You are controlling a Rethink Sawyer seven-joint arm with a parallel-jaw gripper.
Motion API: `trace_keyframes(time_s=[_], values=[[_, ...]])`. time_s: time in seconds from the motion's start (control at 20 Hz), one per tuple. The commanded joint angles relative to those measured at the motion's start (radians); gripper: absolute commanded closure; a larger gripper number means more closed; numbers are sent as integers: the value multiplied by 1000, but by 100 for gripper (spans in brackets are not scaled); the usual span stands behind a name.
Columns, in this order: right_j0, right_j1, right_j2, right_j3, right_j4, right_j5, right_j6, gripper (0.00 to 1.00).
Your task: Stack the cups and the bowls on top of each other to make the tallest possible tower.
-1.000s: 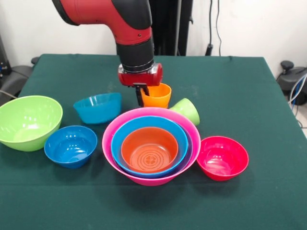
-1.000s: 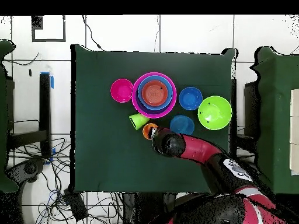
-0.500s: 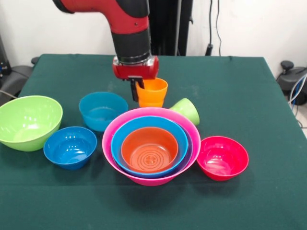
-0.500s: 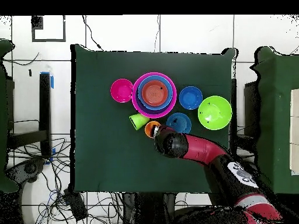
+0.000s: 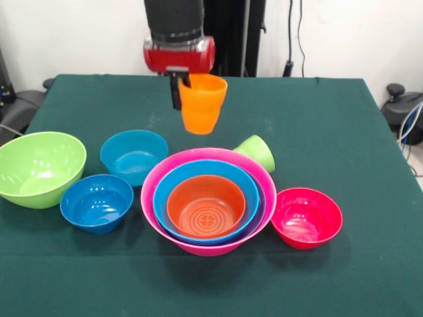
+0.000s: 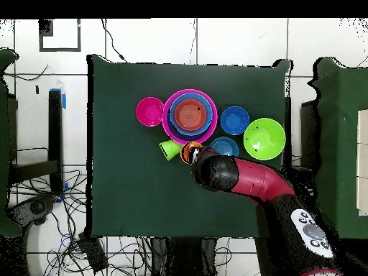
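The gripper (image 5: 184, 84) grasps the orange cup (image 5: 201, 102) by its rim, clear of the tabletop (image 5: 317, 119) — best to carry it level over the tower (image 5: 207, 206), just below and in front of the gripper, and lower it upright into the centre of the orange bowl (image 5: 206, 206) before letting go.

We see the orange cup (image 5: 203, 103) off the table now, hanging in the air under the gripper (image 5: 185, 89); a second ago it sits on the cloth behind the tower (image 5: 207, 207). Gripper finger grips the cup's rim, cup upright, slightly tilted. The arm (image 5: 175, 20) is higher in the front view than before, wrist near the top edge. Overhead, the cup (image 6: 190, 151) sits closer to the pink bowl's (image 6: 169, 131) rim than earlier. The sky-blue bowl (image 5: 134, 156), tipped a second ago, now sits flat and upright.
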Motion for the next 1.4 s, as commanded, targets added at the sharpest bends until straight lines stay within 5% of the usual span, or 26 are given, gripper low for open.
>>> trace_keyframes(time_s=[0.05,0.5,0.8,1.4], values=[[68,-126,17,-34,90,231,132,100],[122,-91,-20,-219,141,392,183,100],[150,16,-51,-410,148,455,217,100],[183,144,-64,-607,136,464,171,100]])
